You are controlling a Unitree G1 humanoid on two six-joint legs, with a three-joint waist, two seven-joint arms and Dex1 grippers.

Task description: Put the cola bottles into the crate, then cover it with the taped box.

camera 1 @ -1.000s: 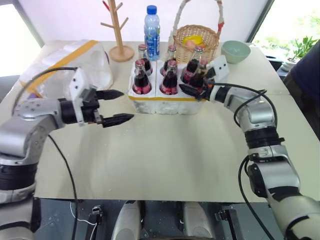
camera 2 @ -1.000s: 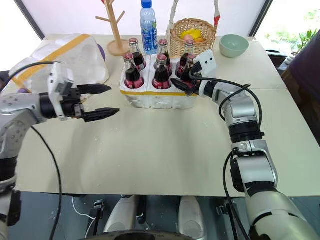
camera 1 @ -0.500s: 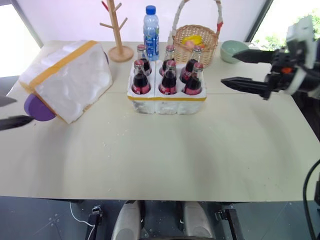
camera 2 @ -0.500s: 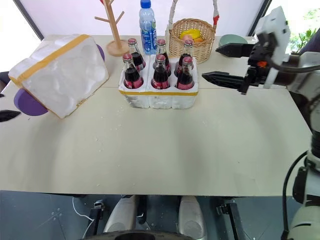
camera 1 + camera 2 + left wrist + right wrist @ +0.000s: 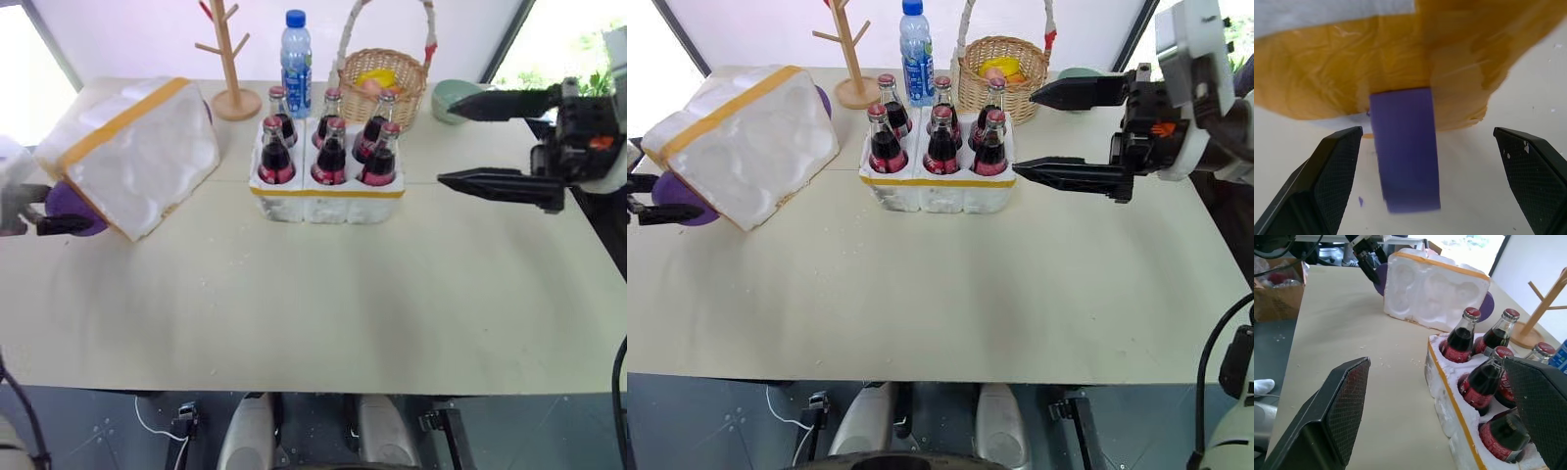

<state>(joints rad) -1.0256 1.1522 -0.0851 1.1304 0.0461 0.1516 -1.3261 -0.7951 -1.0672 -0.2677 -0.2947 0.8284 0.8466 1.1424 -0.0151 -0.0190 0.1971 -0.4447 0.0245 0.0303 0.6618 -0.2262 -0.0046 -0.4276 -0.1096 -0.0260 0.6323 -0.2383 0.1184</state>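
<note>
Several cola bottles [image 5: 331, 155] with red caps stand upright in the holes of the crate [image 5: 328, 201], a low white block with a yellow band at mid-table. The taped box [image 5: 132, 152] lies tilted at the left, propped on a purple round piece [image 5: 71, 208]. My left gripper [image 5: 649, 196] is open beside that purple piece [image 5: 1408, 152], under the box's yellow-taped end [image 5: 1352, 63]. My right gripper [image 5: 444, 144] hovers open to the right of the crate, pointing left, with nothing between its fingers. The right wrist view shows the bottles [image 5: 1459, 340], crate [image 5: 1449, 401] and box [image 5: 1435, 293].
Behind the crate stand a blue-capped water bottle [image 5: 297, 59], a wicker basket [image 5: 384, 83] and a wooden peg tree [image 5: 233, 64]. A green bowl [image 5: 453, 96] sits at the back right, behind my right gripper.
My right gripper has left the crate's front right bottle, rising and pulling back to the right. My left gripper has swung from mid-table out to the taped box's left end.
</note>
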